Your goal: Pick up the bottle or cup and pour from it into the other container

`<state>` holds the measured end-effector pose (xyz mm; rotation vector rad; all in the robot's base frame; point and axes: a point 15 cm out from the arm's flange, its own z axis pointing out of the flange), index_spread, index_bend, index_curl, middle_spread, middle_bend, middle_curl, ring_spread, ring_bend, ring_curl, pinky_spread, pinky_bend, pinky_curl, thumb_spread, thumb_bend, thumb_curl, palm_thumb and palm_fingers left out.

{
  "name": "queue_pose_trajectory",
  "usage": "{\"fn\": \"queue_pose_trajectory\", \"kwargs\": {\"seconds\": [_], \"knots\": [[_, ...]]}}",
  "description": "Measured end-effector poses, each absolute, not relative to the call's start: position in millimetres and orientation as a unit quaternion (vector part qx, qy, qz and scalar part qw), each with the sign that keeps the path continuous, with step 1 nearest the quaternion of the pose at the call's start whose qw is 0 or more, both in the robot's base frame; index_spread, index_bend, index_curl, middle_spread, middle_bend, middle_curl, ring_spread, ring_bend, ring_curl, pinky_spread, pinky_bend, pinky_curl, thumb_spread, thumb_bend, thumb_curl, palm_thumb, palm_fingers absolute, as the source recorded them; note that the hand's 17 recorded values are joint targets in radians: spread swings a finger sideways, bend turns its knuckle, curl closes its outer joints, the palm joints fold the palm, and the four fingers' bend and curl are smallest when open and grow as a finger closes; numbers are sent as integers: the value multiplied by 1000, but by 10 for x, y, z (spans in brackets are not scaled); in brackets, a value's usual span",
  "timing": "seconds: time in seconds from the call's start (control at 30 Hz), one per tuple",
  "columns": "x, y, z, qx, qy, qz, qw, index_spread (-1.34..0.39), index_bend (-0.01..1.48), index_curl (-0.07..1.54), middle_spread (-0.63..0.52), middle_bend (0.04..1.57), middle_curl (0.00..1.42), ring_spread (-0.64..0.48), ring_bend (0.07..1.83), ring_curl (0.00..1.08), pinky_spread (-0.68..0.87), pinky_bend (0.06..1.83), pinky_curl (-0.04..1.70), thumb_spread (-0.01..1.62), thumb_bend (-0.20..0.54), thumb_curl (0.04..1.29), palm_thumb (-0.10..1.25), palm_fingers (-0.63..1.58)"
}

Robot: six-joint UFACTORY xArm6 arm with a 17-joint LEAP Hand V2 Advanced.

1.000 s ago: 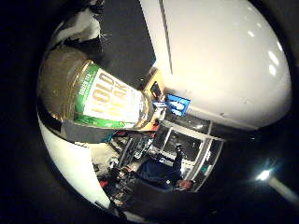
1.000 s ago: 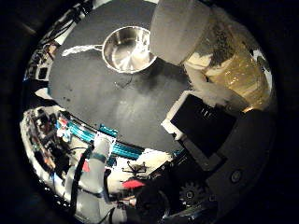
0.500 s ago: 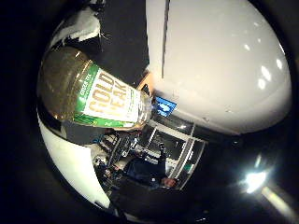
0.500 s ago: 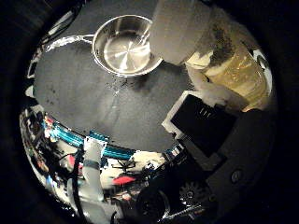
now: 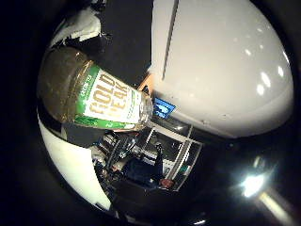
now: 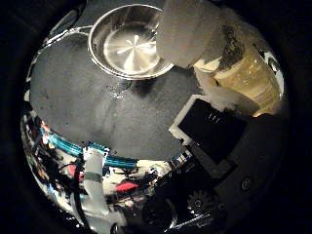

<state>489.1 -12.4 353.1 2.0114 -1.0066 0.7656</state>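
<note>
My right hand [image 6: 218, 137] is shut on a clear bottle [image 5: 98, 97] of amber liquid with a green and white label. The bottle fills much of both palm views and lies close to the palm. A pale grey finger of the hand shows over the rim of a shiny steel pan [image 6: 126, 47]. The pan looks empty and stands on the dark table [image 6: 109, 119], its long handle [image 6: 66, 33] pointing away from the bottle. The bottle is held off the table.
A teal strip [image 6: 73, 146] runs along the table's near edge, with cluttered shelves and gear beyond it. A large white panel [image 5: 221, 70] and a small blue sign [image 5: 162, 107] show behind the bottle.
The whole view has shifted: the hand with the bottle has come closer to the pan, which now looks larger and lies partly behind the pale grey finger. The hold on the bottle is unchanged.
</note>
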Motion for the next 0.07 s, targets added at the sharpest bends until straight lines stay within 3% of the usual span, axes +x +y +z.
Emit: {"fn": "queue_pose_trajectory", "kwargs": {"seconds": [0.07], "knots": [[4901,-114,3531,786,-392,300,371,-203,1146,869,-127,1340,836,-252,1279,885,-219,1308,916,445,-20,981,1101,1106]]}}
